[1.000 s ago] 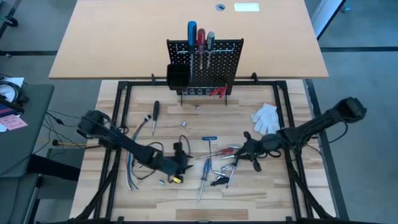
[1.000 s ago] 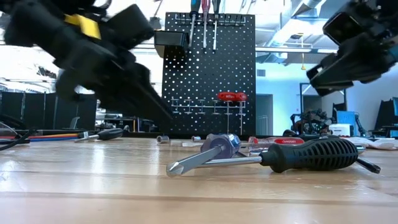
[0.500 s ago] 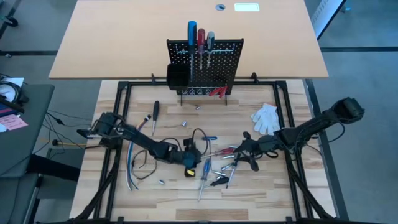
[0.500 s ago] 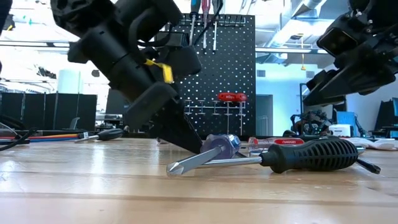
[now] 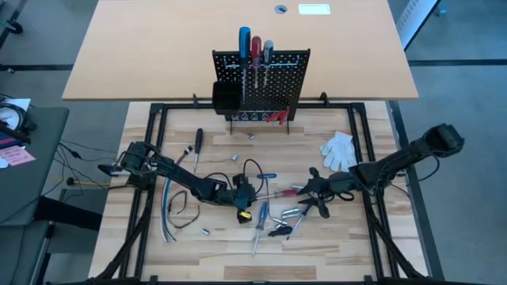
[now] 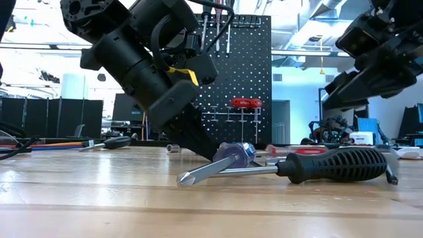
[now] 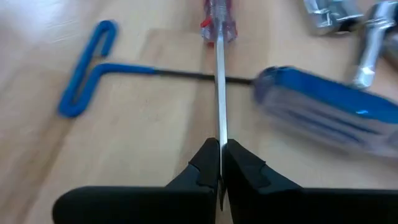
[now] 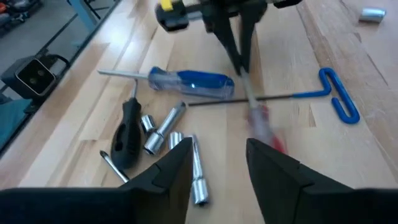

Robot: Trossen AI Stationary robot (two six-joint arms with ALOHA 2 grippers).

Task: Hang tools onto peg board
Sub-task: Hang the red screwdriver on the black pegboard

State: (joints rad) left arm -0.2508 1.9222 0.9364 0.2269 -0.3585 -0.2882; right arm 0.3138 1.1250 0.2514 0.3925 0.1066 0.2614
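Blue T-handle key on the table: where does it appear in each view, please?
High view: blue T-handle key lies near the table centre.
Low view: not visible.
Left wrist view: ahead of the left pincer, its shaft crossing the gripped red-handled screwdriver.
Right wrist view: beside that screwdriver, handle outward.
Shared landmark: blue-handled screwdriver.

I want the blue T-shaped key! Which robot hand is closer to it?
Left. The left gripper sits just beside the blue T-handled hex key; the right gripper hovers farther away.
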